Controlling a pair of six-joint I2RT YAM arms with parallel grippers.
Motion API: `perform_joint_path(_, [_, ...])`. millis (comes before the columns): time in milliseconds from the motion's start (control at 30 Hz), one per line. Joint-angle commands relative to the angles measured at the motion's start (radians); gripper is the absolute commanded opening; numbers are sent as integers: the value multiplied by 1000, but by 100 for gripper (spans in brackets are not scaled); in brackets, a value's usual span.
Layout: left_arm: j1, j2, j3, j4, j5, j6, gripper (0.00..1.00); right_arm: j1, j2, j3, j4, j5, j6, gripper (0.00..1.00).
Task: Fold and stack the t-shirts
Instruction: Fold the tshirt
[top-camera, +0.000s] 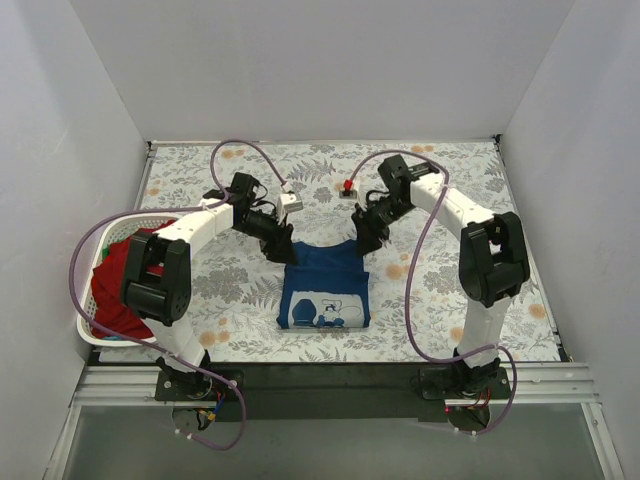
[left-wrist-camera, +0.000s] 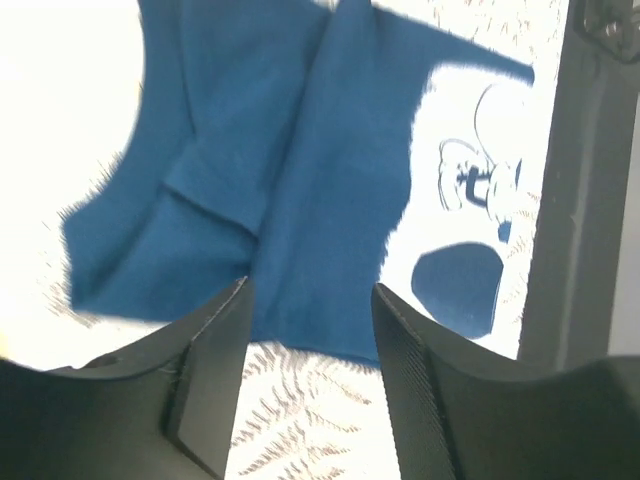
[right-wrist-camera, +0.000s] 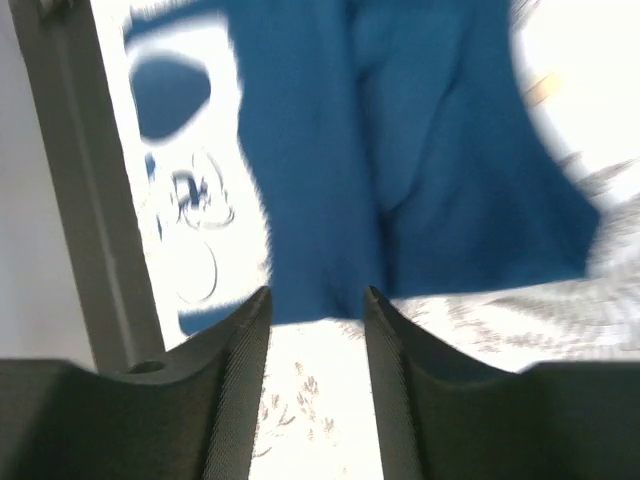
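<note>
The navy blue t-shirt (top-camera: 324, 286) lies folded into a rough square in the middle of the table, its white graphic at the near end. My left gripper (top-camera: 280, 251) is open and empty just beyond its far left corner. My right gripper (top-camera: 364, 243) is open and empty just beyond its far right corner. In the left wrist view the shirt (left-wrist-camera: 300, 170) lies just past my open gripper (left-wrist-camera: 310, 310). In the right wrist view the shirt (right-wrist-camera: 420, 150) lies just past my open gripper (right-wrist-camera: 316, 305). The red t-shirt (top-camera: 118, 280) is heaped in the basket. Only red cloth (top-camera: 104, 254) shows there.
The white slatted laundry basket (top-camera: 92, 338) stands at the left edge of the table. The floral table cover (top-camera: 440, 300) spreads around the shirt. White walls close in the back and both sides.
</note>
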Motion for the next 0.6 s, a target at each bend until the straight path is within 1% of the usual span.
perform_joint_path(0, [-36,-23,69,20,53,10,51,-33,37,161,1,-116,128,45])
perform_joint_path(33, [-48,-17,72,56,38,-4,54,-41,100,231,1,-125,175,38])
perform_joint_path(67, [-58,-11,74,75,34,-11,55,-41,134,262,1,-134,199,34])
perform_joint_path(100, [-81,6,72,93,25,-24,56,-42,166,288,4,-157,217,29])
perform_joint_path(133, [-94,14,71,138,8,-25,56,-42,224,319,9,-170,252,26])
perform_joint_path(167, [-105,23,69,159,-1,-25,57,-42,252,365,10,-183,268,23])
perform_joint_path(200, [-127,38,68,184,-10,-56,58,-39,273,383,15,-203,282,21])
perform_joint_path(233, [-136,47,66,228,-16,-82,58,-36,298,391,27,-205,295,19])
perform_joint_path(333, [-165,86,66,273,-33,-99,59,-29,338,397,58,-237,334,18])
perform_joint_path(567, [-202,150,52,284,-49,-82,58,-16,404,419,73,-289,369,16])
